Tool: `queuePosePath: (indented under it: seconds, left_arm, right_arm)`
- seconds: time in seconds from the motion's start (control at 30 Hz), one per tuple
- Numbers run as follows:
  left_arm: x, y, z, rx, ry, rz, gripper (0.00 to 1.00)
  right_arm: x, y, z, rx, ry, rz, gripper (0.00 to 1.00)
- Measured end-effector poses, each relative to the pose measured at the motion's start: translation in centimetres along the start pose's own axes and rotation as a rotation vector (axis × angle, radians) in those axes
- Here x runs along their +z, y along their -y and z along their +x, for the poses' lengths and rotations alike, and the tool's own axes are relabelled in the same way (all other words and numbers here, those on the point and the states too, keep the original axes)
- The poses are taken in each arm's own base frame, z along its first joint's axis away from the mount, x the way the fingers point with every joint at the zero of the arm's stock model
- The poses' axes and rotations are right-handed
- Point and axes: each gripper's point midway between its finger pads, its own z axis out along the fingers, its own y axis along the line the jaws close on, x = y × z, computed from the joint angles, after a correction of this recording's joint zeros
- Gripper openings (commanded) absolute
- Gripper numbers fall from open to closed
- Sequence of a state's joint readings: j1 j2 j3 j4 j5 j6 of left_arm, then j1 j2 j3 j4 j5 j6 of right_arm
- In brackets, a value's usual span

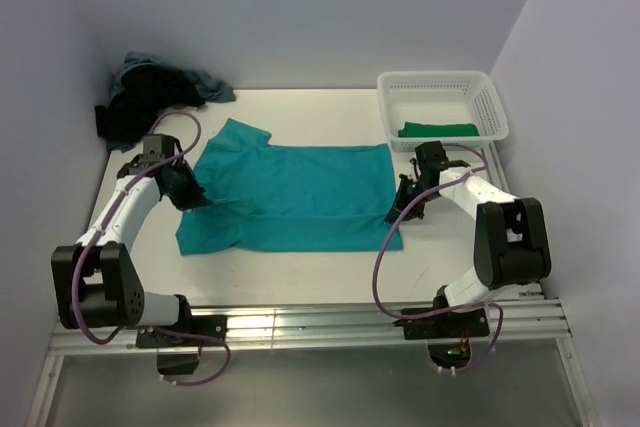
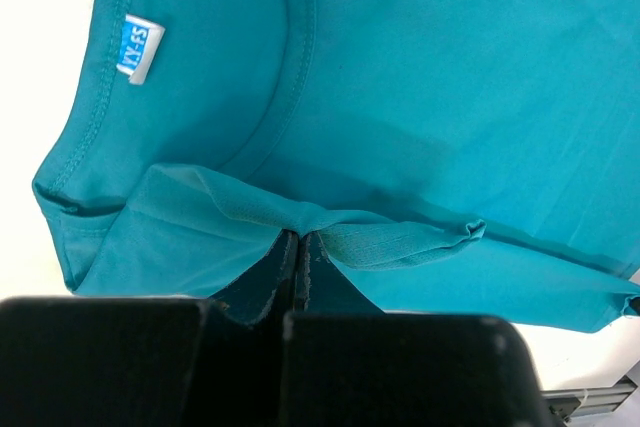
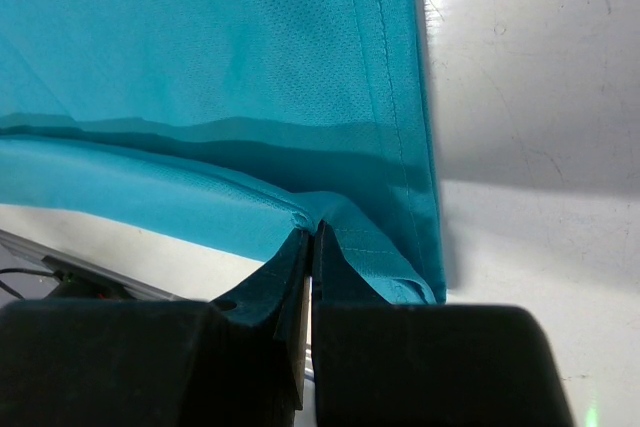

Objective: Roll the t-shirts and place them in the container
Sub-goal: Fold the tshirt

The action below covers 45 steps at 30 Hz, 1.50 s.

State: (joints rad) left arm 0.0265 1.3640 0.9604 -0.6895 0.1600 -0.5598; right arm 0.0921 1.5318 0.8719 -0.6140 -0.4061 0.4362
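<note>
where near edge of cloth lifts, right gripper clamped tight on teal t-shirt by hem corner. left gripper pinched together on raised fold near collar, white label just beyond. shirt spread flat on table. far right: white lattice basket holding green t-shirt. far left corner: black t-shirt heaped with dusty blue t-shirt.

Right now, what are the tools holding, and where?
The teal t-shirt: left tool pinches a fold near the collar, right tool near the hem.
</note>
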Motion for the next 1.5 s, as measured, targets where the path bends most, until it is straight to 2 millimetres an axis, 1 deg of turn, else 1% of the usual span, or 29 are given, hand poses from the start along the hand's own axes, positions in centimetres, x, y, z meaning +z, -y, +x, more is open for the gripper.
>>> queuePosePath:
  seconds: [0.4, 0.77, 0.97, 1.13, 1.23, 1.27, 1.3, 1.33, 1.37, 1.43, 1.47, 1.5]
  left_arm:
    - [0.4, 0.8, -1.0, 0.035, 0.009, 0.01, 0.0]
    - [1.8, 0.5, -0.8, 0.034, -0.022, -0.007, 0.0]
    - [1.8, 0.6, -1.0, 0.036, -0.014, -0.003, 0.0]
    - [1.4, 1.2, -2.0, 0.047, 0.011, 0.009, 0.0]
    - [1.5, 1.3, -2.3, 0.055, 0.013, 0.009, 0.0]
    - [1.6, 1.3, -2.2, 0.056, 0.01, 0.007, 0.01]
    - [1.7, 1.2, -2.2, 0.057, 0.007, 0.006, 0.04]
    - [1.8, 1.2, -2.2, 0.056, 0.005, 0.005, 0.07]
    - [1.8, 1.1, -2.1, 0.056, 0.002, 0.003, 0.13]
    - [2.1, 1.0, -2.0, 0.057, -0.006, -0.001, 0.23]
    - [2.2, 1.0, -2.0, 0.059, -0.008, -0.002, 0.34]
    - [2.3, 0.9, -2.0, 0.061, -0.012, -0.005, 0.46]
  right_arm:
    - [-0.2, -0.4, -0.9, -0.006, 0.017, 0.0, 0.0]
    - [0.2, -0.7, -2.4, -0.009, 0.024, 0.015, 0.0]
    - [0.3, -0.9, -3.1, -0.011, 0.031, 0.017, 0.0]
    - [0.1, -1.3, -3.7, -0.019, 0.046, 0.013, 0.0]
    - [-0.1, -1.6, -4.1, -0.027, 0.056, 0.009, 0.0]
    - [-0.2, -1.6, -4.4, -0.029, 0.061, 0.01, 0.05]
    - [-0.2, -1.7, -4.6, -0.03, 0.065, 0.011, 0.09]
    - [-0.2, -1.8, -4.7, -0.031, 0.067, 0.011, 0.16]
    - [-0.2, -1.8, -4.9, -0.031, 0.069, 0.013, 0.29]
    - [0.1, -1.7, -5.2, -0.031, 0.067, 0.022, 0.34]
    - [0.3, -1.6, -5.2, -0.032, 0.063, 0.026, 0.43]
    - [0.5, -1.4, -5.3, -0.027, 0.059, 0.031, 0.48]
